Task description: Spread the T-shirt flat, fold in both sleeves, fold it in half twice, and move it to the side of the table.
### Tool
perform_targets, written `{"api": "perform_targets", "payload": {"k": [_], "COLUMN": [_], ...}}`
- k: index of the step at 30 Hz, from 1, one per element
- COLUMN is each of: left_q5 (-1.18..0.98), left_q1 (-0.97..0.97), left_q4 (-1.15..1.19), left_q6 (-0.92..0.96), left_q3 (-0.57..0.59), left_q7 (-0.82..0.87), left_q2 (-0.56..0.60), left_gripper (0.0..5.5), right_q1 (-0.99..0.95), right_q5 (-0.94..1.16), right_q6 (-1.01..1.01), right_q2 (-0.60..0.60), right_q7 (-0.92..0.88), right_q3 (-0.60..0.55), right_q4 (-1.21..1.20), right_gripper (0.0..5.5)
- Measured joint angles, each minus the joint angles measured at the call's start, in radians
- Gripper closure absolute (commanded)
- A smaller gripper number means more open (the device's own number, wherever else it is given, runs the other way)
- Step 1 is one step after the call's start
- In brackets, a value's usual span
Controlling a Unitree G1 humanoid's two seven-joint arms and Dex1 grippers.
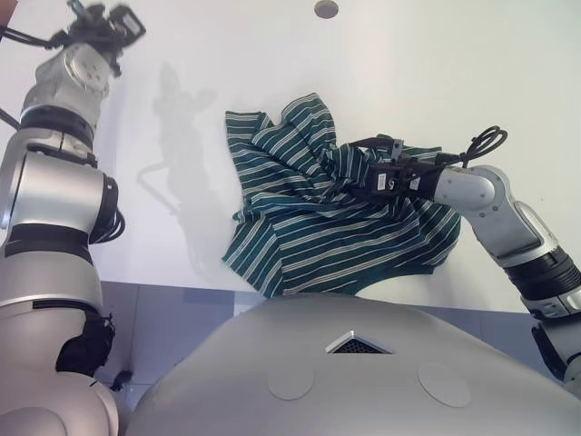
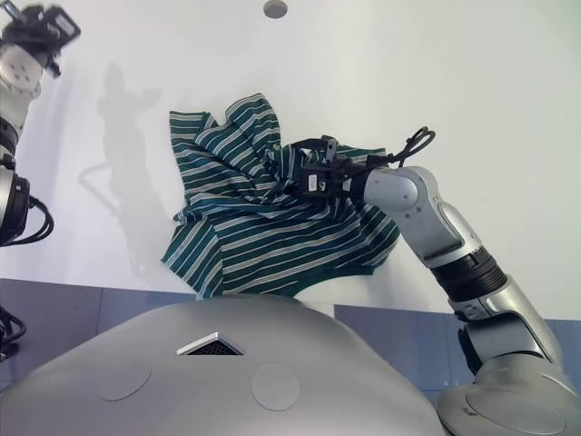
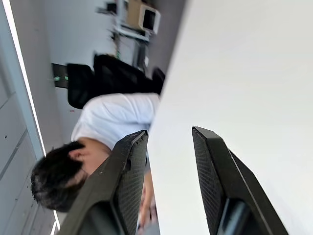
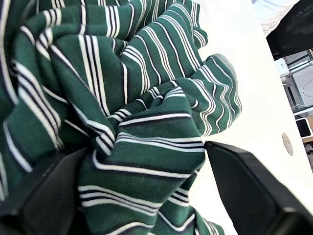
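The green T-shirt [image 1: 318, 227] with white stripes lies crumpled in a heap on the white tabletop [image 1: 454, 73], close to the near edge, with one part bunched upward toward the far side. The right gripper [image 1: 359, 162] is down in the right part of the heap. It is released, and its dark fingers [image 4: 244, 191] stand wide apart on either side of a raised ridge of striped cloth that fills the gap between them. The left gripper [image 3: 169, 132] is held up well to the left, well apart from the shirt, and is also released, with nothing between its two fingers. A small round disc [image 1: 326, 9] sits in the tabletop at the far side.
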Motion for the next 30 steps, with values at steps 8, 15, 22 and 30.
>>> {"api": "perform_targets", "payload": {"k": [8,15,22,30], "left_q5": [-0.564,-0.782,-0.777,-0.756], "left_q1": [0.069,0.521,0.602,0.598], "left_q4": [-0.305,-0.939,-1.069,-1.063], "left_q6": [-0.076,0.159,0.244,0.242], "left_q3": [0.457,0.492,0.457,0.467], "left_q7": [-0.665,-0.979,-1.008,-0.983], "left_q2": [-0.088,-0.058,-0.068,-0.084], "left_gripper": [3.84,3.84,3.84,3.84], "right_q1": [0.015,-0.225,-0.424,-0.619], "right_q5": [0.382,0.471,-0.064,-0.359], "right_q6": [0.132,0.192,-0.013,0.030], "right_q2": [0.106,0.154,0.369,0.321], "right_q7": [0.010,0.032,-0.067,-0.548], "right_q3": [-0.297,-0.369,0.080,0.039], "right_q4": [-0.078,-0.023,0.495,0.960], "right_gripper": [1.32,1.32,1.32,1.32]}}
